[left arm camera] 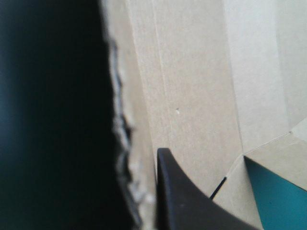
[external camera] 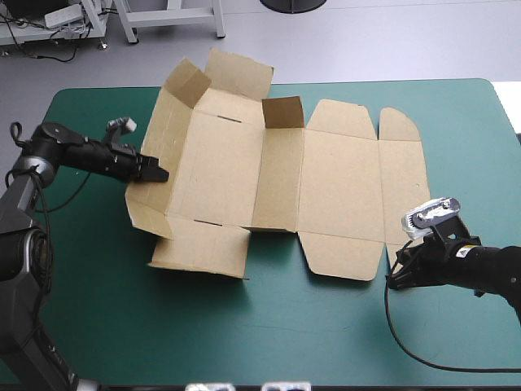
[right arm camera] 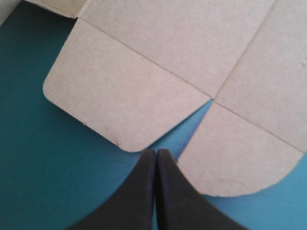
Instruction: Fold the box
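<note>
**Brown box lies partly raised on a teal-green worktop, one tool on its left wall**

The box (external camera: 326, 187) is a cut sheet of brown board spread across the middle of the worktop (external camera: 269, 334), inner face up. Its right half lies flat against the teal-green cover. On its left half the walls are coming up: the left wall (external camera: 151, 147) leans upward, a corner flap (external camera: 186, 81) at the far left stands upright, and a small square flap (external camera: 283, 112) stands along the far edge near the centre. The near-left flap (external camera: 199, 248) rests almost flat on the cover.

The left tool (external camera: 155, 173) reaches in from the left and pinches the left wall at its edge. In the left wrist view one black finger (left arm camera: 187, 196) lies against the wall's inner face, with the board's rough cut edge just beside it. The other side is a dark blur.

The right tool (external camera: 396, 281) is near the box's near-right corner, over bare cover and apart from the board. Its two black fingers are pressed together into one point. Just ahead of that point are two rounded flaps, a wide flap (right arm camera: 124, 96) and a shorter flap (right arm camera: 240, 153), with a notch of cover between them.
</note>
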Controlling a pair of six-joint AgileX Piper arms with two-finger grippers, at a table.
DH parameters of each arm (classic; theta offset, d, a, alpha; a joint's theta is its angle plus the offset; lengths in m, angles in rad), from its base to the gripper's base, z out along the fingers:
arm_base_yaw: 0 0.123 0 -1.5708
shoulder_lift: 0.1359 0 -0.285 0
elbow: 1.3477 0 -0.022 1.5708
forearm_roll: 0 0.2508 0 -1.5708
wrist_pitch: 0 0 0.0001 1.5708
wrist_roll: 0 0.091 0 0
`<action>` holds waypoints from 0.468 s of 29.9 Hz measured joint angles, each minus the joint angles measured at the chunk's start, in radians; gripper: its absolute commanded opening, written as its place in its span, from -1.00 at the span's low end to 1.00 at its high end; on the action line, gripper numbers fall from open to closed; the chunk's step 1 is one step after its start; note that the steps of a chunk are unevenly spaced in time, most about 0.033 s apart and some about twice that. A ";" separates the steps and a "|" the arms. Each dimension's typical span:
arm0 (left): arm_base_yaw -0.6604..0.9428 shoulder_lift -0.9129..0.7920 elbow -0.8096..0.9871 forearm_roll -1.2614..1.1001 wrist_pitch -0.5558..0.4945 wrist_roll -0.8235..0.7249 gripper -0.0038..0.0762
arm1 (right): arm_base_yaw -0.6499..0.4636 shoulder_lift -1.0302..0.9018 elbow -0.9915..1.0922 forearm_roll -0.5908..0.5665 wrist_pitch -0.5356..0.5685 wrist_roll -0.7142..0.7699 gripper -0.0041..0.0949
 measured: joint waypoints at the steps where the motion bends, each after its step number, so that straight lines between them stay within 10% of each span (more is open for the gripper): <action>1: -0.003 -0.012 -0.039 0.009 0.004 0.007 -0.90 | 0.000 0.000 0.000 0.000 0.000 0.000 -0.97; 14: -0.273 -0.126 -0.549 0.471 0.037 -0.009 -0.90 | 0.000 0.000 -0.108 0.020 -0.062 -0.009 -0.97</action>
